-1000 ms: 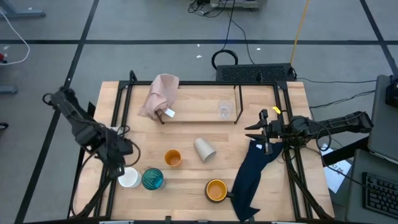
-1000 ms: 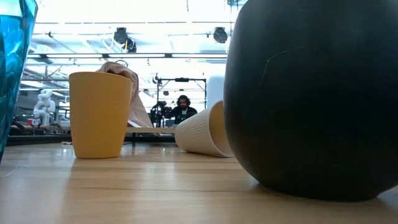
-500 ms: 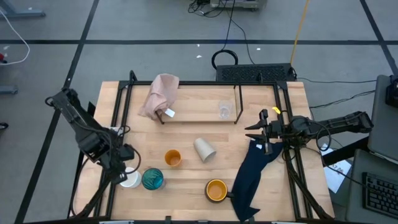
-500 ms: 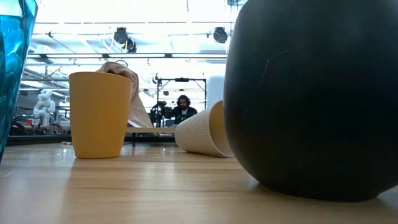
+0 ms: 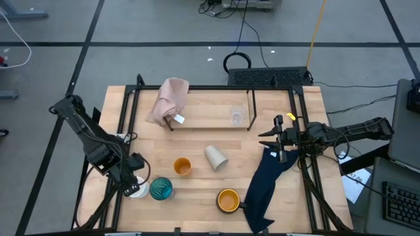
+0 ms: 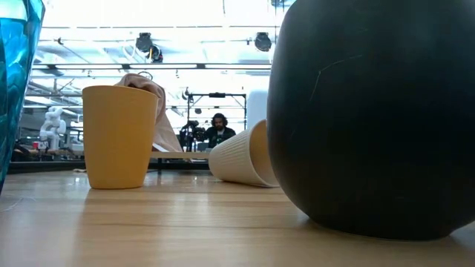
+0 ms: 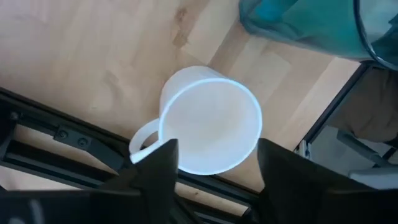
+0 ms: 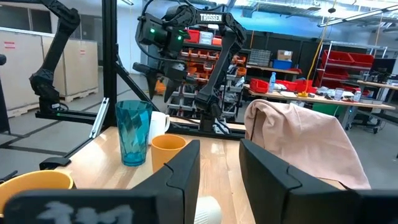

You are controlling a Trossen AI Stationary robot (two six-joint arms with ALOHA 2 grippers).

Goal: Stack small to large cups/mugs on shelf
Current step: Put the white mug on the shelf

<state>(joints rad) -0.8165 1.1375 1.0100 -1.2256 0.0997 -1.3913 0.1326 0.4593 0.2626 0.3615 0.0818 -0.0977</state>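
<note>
The white handled mug (image 7: 211, 121) stands upright near the table's left front, beside the teal glass (image 5: 161, 188). My left gripper (image 5: 134, 178) hangs over the mug, open, one finger on each side of its rim (image 7: 186, 167). The small orange cup (image 5: 182, 166) stands mid-table. The beige cup (image 5: 216, 157) lies on its side. The orange-yellow mug (image 5: 228, 200) stands near the front edge. A tiny clear cup (image 5: 237, 116) sits on the black rod shelf (image 5: 210, 128). My right gripper (image 5: 264, 139) waits at the right, slightly open, with nothing between its fingers.
A pink cloth (image 5: 169, 100) drapes over the shelf's left end. A navy cloth (image 5: 266, 183) lies from below my right gripper down to the front edge. Black frame rails (image 7: 68, 140) run close beside the white mug. A large dark round shape (image 6: 371, 111) fills the right half of the low view.
My left gripper has moved toward the table's near edge and down, from beside the white mug to right over it, now covering part of it in the high view. The cups and my right arm have stayed where they were.
</note>
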